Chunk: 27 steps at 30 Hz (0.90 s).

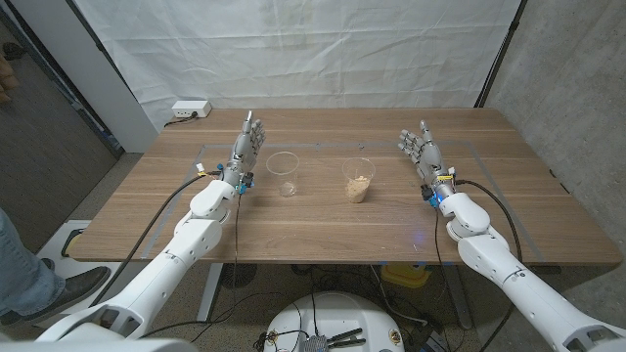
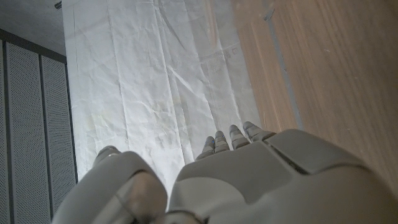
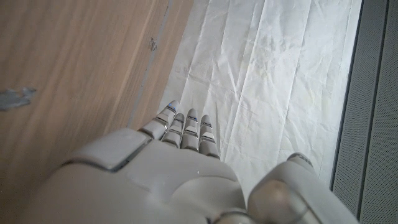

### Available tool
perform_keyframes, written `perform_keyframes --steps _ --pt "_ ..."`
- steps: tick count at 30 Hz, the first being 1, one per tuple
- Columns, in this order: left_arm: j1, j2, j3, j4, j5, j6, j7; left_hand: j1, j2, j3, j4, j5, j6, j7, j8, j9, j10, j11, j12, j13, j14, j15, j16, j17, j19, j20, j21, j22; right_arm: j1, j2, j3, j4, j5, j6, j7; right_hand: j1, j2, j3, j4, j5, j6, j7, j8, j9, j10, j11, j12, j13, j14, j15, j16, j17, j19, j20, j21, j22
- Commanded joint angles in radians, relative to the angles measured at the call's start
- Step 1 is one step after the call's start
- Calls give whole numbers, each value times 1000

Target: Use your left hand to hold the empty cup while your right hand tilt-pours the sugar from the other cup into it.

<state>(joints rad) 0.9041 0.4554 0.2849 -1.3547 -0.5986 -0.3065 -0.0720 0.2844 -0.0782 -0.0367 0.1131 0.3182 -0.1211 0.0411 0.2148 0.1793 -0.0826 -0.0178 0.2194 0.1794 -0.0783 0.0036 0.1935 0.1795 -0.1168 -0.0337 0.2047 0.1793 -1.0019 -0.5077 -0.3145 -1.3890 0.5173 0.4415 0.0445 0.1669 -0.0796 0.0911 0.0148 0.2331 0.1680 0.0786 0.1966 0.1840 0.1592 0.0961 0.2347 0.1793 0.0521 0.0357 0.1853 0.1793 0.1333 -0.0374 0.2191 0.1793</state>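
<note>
An empty clear plastic cup (image 1: 283,174) stands upright left of the table's middle. To its right a second clear cup (image 1: 358,180) holds light brown sugar in its lower half. My left hand (image 1: 247,143) stands open above the table just left of the empty cup, fingers pointing away from me, a short gap between them. My right hand (image 1: 421,149) stands open to the right of the sugar cup, also apart from it. In the left wrist view the palm side of my left hand (image 2: 249,180) shows with straight fingers; the right wrist view shows my right hand (image 3: 155,174) the same way.
The wooden table (image 1: 323,220) has faint tape marks around the cups. A white power strip (image 1: 190,110) lies at the far left corner. A white sheet (image 1: 303,49) hangs behind the table. A person's leg and shoe (image 1: 39,284) stand at the left edge.
</note>
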Motion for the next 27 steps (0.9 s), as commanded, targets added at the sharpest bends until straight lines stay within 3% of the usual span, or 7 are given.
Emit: perform_keyframes --steps 1,11,14,18,22,27 --pt "18 0 -11 -7 -2 -13 -2 12 7 4 -7 5 7 4 5 4 8 -5 3 5 1 -1 5 2 -7 -37 -2 3 -52 -22 -16 -63 -54 33 -57 8 -3 0 -3 4 -4 -2 2 1 3 -4 -2 4 6 1 3 3 2 -40 -5 6" --pt "35 9 -19 -18 4 -60 -17 36 19 8 -16 6 35 0 10 4 35 -4 7 5 26 -1 9 1 1 -34 1 3 -99 -82 -52 -169 -256 -8 -207 17 -18 -7 -13 7 -11 -6 -1 1 -5 -10 -8 4 -6 -6 -1 4 -8 -39 -11 6" --pt "42 6 -20 -15 -15 -66 -38 39 21 9 -17 6 37 -1 10 4 38 -4 7 5 27 -2 9 1 1 -34 1 3 -120 -80 -55 -205 -224 -52 -220 21 -23 -9 -17 9 -13 -7 -1 1 -10 -17 -11 4 -9 -9 -2 4 -10 -40 -12 6" --pt "37 5 -19 -3 -30 -65 -63 43 23 9 -19 6 43 2 10 4 43 -3 8 5 31 -3 9 1 2 -33 1 3 -149 -103 -69 -264 -286 -87 -270 25 -29 -12 -21 12 -17 -9 -2 1 -13 -16 -13 4 -14 -10 -3 4 -14 -40 -15 5" --pt "25 -3 -20 17 -38 -80 -84 46 24 9 -20 6 45 3 10 4 45 -4 7 5 33 -2 9 1 2 -33 1 4 -163 -74 -80 -247 -294 -36 -305 28 -32 -14 -23 13 -18 -9 -2 1 -14 -17 -14 4 -15 -11 -3 4 -14 -40 -15 5" --pt "29 -3 -24 15 -48 -83 -96 49 26 9 -21 5 48 1 10 4 47 -3 7 5 34 -2 8 1 1 -30 1 4 -169 -76 -97 -257 -368 -33 -355 32 -37 -16 -27 16 -18 -12 -2 1 -13 -24 -14 5 -15 -16 -2 4 -10 -42 -14 5"
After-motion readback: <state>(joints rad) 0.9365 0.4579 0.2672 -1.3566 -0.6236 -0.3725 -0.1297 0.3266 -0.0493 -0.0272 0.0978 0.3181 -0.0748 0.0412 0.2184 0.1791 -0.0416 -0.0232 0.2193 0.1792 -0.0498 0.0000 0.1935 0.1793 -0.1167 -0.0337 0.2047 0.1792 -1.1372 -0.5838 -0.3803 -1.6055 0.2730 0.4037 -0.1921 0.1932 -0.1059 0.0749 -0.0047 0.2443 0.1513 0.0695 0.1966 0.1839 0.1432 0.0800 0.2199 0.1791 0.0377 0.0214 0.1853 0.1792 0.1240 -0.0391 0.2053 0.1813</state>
